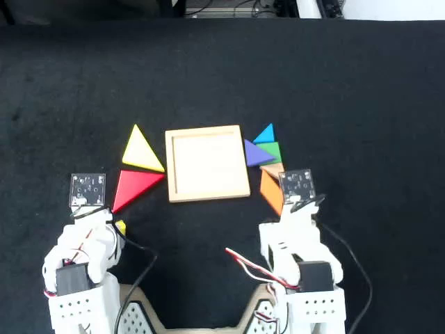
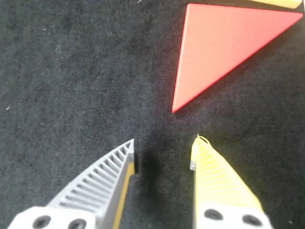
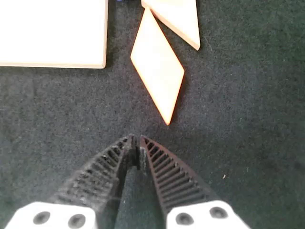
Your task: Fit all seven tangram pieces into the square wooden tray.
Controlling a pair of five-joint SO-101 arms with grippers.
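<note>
Left claw (image 2: 165,141) gapes near the red triangle (image 2: 224,47); right claw (image 3: 137,139) pinched closed.

I've got a black table (image 1: 222,76), wooden tray (image 1: 208,195) lying flat mid-table. Yellow triangle (image 1: 140,153) and red triangle (image 1: 133,184) sit just beside it on the left arm's side. Blue triangle (image 1: 265,134), green square (image 1: 272,152), purple triangle (image 1: 253,153) and orange diamond (image 1: 271,190) are bunched along the opposite side.

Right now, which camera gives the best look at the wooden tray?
The high view: the whole square tray shows, rim and all, with nothing in it. The right wrist view catches just one corner of it.
</note>
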